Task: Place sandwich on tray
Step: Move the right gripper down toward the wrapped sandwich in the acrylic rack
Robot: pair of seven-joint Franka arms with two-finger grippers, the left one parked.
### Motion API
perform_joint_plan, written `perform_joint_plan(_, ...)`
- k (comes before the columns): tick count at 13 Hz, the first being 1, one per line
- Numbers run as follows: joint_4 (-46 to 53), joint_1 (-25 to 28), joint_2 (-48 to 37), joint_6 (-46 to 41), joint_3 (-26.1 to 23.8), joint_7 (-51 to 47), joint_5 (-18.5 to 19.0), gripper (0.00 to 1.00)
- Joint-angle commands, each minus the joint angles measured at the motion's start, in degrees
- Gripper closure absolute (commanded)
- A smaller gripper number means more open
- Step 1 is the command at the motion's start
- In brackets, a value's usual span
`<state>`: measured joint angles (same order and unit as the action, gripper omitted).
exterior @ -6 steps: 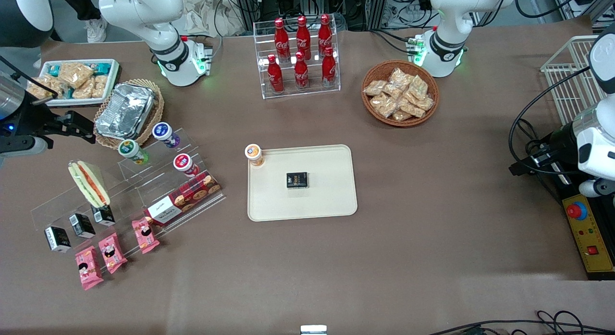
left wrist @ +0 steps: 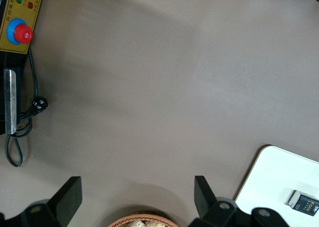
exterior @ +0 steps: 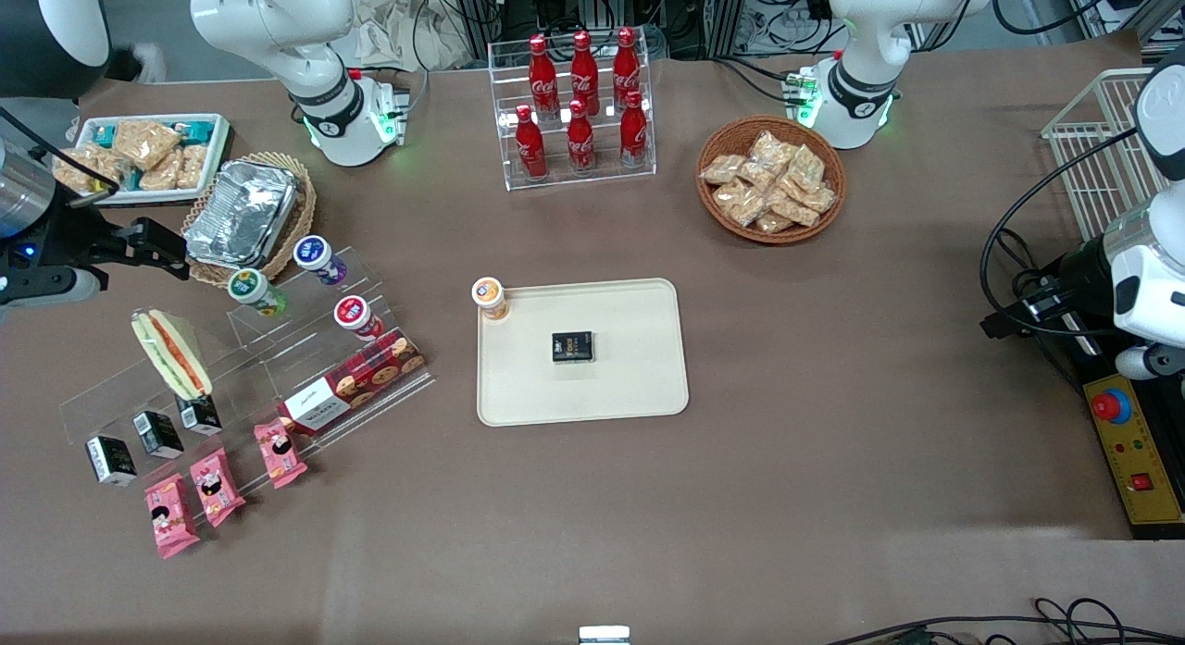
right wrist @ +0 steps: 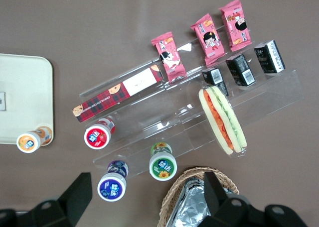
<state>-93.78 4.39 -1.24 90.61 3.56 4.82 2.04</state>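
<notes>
The sandwich (exterior: 172,352), a pale bread wedge with red and green filling, leans on the clear acrylic stepped stand (exterior: 250,367). It also shows in the right wrist view (right wrist: 223,118). The cream tray (exterior: 639,386) lies mid-table and holds a small black box (exterior: 572,346) and an orange-lidded cup (exterior: 489,296). The tray's corner shows in the right wrist view (right wrist: 25,87). My right gripper (exterior: 167,247) is open and empty. It hovers above the table, farther from the front camera than the sandwich, beside the foil container. In the right wrist view the gripper (right wrist: 147,197) spans the green-lidded cup (right wrist: 163,166).
A foil container (exterior: 243,210) sits in a wicker basket. A white tray of snack bags (exterior: 139,155) is near it. Lidded cups (exterior: 319,256), a cookie box (exterior: 356,378), black cartons (exterior: 153,432) and pink packets (exterior: 213,483) fill the stand. A cola rack (exterior: 579,108) and a snack basket (exterior: 771,180) stand farther back.
My right arm has shifted slightly, with the gripper a little farther right in the front view. The sandwich and the tray have not moved.
</notes>
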Motion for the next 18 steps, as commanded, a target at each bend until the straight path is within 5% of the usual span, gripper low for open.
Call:
perform_joint_plan(1,-0.2,-0.3,1.6,0.2,0.8,1.2,-0.2,0.0)
perform_joint_plan(8,-5.7,-2.5,3.7,10.7,10.4,23.8,0.2,0.0)
perform_joint_plan(18,-22.9,-5.1,3.4,27.9,10.6,31.6,0.0,0.0)
